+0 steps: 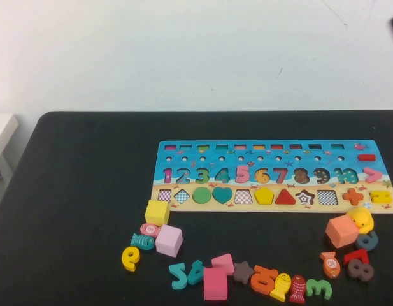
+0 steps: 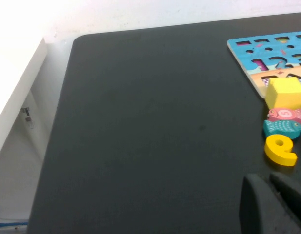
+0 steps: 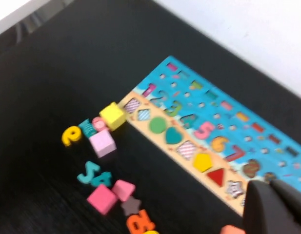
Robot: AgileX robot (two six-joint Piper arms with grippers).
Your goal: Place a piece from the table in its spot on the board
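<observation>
Black table (image 1: pixel 75 191), yellow pentagon (image 1: pixel 264 196) seated in board (image 1: pixel 272 150), both grippers' fingers closed, left gripper (image 2: pixel 270 204), right gripper (image 3: pixel 274 207) away.

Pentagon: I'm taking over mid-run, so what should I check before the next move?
1. Pentagon seated in board: ok, beside the red triangle.
2. Left hand clear of board: ok, over bare table.
3. Right hand clear of board: ok, it is high above the table.
4. Hands empty: ok.
5. All shape slots filled: not ok, several checkered slots are empty.
</observation>
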